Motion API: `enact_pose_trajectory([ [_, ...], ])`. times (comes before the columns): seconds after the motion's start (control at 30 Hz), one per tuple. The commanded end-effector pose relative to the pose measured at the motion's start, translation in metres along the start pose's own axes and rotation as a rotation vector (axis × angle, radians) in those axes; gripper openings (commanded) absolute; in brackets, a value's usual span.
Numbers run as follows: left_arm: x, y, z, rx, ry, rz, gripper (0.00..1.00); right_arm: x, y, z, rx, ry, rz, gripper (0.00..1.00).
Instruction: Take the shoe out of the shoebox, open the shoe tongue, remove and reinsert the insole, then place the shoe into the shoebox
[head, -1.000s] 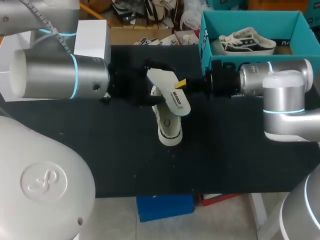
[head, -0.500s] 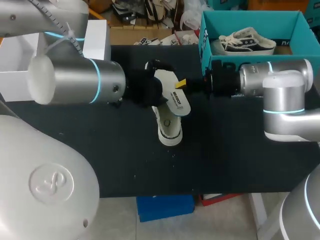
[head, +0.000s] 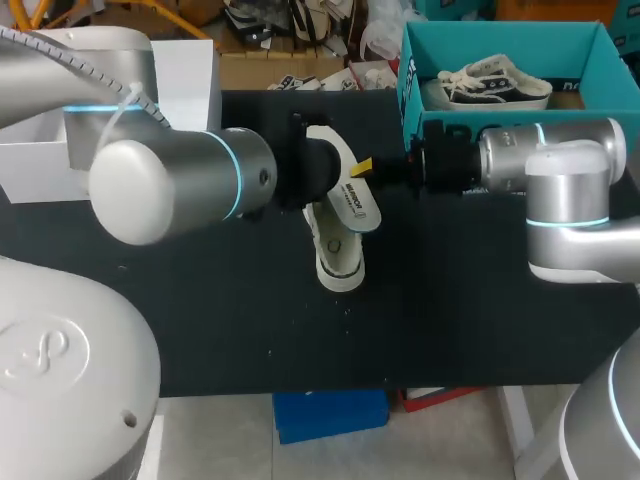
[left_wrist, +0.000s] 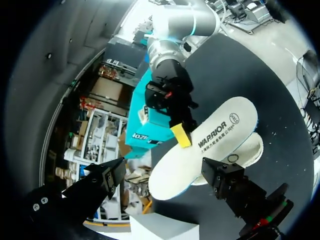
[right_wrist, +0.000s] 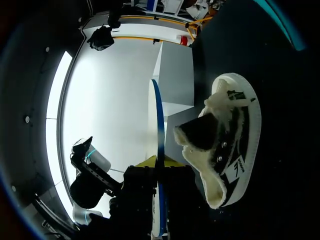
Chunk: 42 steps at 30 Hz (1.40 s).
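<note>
Insole (head: 352, 190) is being grasped by our right tool (head: 364, 166) above the shoe (head: 338, 252); our left tool (left_wrist: 162, 171) is hanging released around it.

Black table (head: 200, 330): shoe (head: 338, 255), teal shoebox (head: 408, 85), white box (head: 190, 80).

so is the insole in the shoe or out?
Out. The right gripper pinches the insole, held outside the shoe on the table.
</note>
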<state>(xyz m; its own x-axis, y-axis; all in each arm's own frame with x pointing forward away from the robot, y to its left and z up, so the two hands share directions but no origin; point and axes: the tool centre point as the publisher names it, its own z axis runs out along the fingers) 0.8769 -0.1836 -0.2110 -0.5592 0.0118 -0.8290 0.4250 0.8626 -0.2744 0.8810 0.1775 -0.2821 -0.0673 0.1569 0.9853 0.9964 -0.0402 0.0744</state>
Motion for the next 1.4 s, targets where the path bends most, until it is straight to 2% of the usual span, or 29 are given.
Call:
enact_pose_trajectory([
  [0.03,-0.010,0.006,-0.005,0.050,-0.019,-0.035,1.00,0.000,-0.001,0.001,-0.003,-0.001,0.000,0.00],
  [0.13,-0.021,0.011,-0.001,0.129,0.037,-0.063,1.00,0.000,-0.001,0.001,-0.003,-0.001,0.000,0.00],
  [0.27,-0.041,0.020,0.000,0.165,0.068,-0.100,1.00,0.000,-0.001,0.001,-0.003,-0.001,0.000,0.00],
  [0.33,-0.049,0.021,-0.001,0.157,0.056,-0.079,1.00,0.000,-0.001,0.001,-0.003,-0.001,0.000,0.00],
  [0.4,-0.056,0.016,-0.005,0.116,0.054,-0.005,1.00,0.000,-0.001,0.001,-0.003,-0.001,0.000,0.00],
  [0.83,-0.056,0.016,-0.005,0.116,0.054,-0.005,1.00,0.000,-0.001,0.001,-0.003,-0.001,0.000,0.00],
  [0.87,-0.054,0.019,-0.004,0.093,0.073,-0.023,1.00,0.000,-0.001,0.001,-0.003,-0.001,0.000,0.00],
  [0.9,-0.054,0.019,-0.003,0.102,0.091,-0.054,1.00,0.000,-0.001,0.001,-0.003,-0.001,0.000,0.00],
  [1.13,-0.085,0.016,-0.004,0.140,0.107,-0.176,1.00,0.000,-0.001,0.001,-0.003,-0.001,0.000,0.00],
  [1.23,-0.095,0.013,-0.001,0.165,0.151,-0.218,1.00,0.000,-0.001,0.001,-0.003,-0.001,0.000,0.00],
  [1.4,-0.107,0.015,0.007,0.138,0.220,-0.296,1.00,0.000,-0.001,0.001,-0.003,-0.001,0.000,0.00],
])
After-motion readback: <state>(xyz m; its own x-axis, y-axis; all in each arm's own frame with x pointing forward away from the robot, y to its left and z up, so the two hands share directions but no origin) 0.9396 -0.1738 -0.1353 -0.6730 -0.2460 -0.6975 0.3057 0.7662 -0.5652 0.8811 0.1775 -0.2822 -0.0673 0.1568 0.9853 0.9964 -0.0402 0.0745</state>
